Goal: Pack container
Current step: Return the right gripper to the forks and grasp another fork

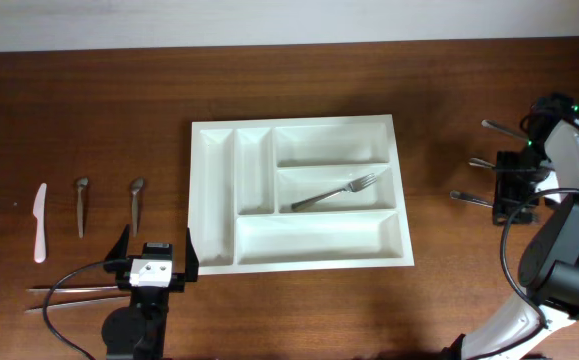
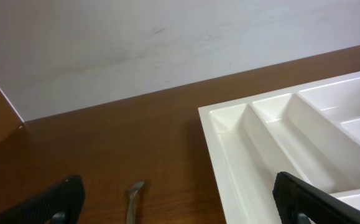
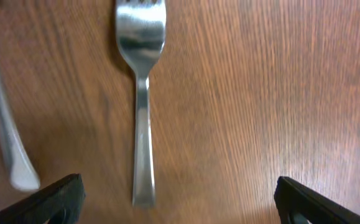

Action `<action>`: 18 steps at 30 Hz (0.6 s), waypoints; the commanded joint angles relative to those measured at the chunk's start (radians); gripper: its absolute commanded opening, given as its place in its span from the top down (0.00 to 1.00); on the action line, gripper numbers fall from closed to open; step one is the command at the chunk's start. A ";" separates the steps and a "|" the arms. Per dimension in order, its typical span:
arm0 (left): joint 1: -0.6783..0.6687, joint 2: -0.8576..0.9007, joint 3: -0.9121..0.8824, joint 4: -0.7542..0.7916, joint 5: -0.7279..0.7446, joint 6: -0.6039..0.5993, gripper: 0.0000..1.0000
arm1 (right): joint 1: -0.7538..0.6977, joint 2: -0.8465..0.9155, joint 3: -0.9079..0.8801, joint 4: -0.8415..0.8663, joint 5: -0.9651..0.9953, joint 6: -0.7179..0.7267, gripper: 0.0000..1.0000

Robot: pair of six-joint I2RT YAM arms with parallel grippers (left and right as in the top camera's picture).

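The container, a large white cutlery tray (image 1: 197, 190), lies in the middle of the table. One metal fork (image 1: 339, 192) lies in its middle wide compartment. My left gripper (image 1: 156, 250) is open and empty, raised at the tray's front left corner. The left wrist view shows the tray's corner (image 2: 229, 124) and a spoon's tip (image 2: 133, 198) between the open fingers (image 2: 183, 208). My right gripper (image 1: 514, 188) is open above several loose forks at the far right. In the right wrist view a fork (image 3: 141, 93) lies just left of centre between the fingers (image 3: 180, 202).
Left of the tray lie a white plastic knife (image 1: 40, 222) and two spoons (image 1: 81, 205) (image 1: 136, 203). Thin metal sticks (image 1: 74, 293) lie by the left arm's base. Three forks (image 1: 474, 198) (image 1: 481, 161) (image 1: 499, 127) lie at the right. Another utensil handle (image 3: 5, 137) lies beside the fork.
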State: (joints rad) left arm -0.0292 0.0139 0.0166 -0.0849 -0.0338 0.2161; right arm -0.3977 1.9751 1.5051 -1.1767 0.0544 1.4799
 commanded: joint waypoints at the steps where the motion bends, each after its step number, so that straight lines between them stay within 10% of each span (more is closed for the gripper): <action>1: 0.006 -0.008 -0.008 0.003 0.011 -0.010 0.01 | 0.003 -0.022 -0.043 0.027 0.064 -0.006 0.01; 18: 0.006 -0.008 -0.007 0.003 0.011 -0.010 0.01 | 0.003 -0.020 -0.219 0.238 0.085 -0.067 0.01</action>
State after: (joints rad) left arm -0.0292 0.0139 0.0166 -0.0849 -0.0338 0.2161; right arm -0.3977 1.9751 1.2930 -0.9501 0.1154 1.4528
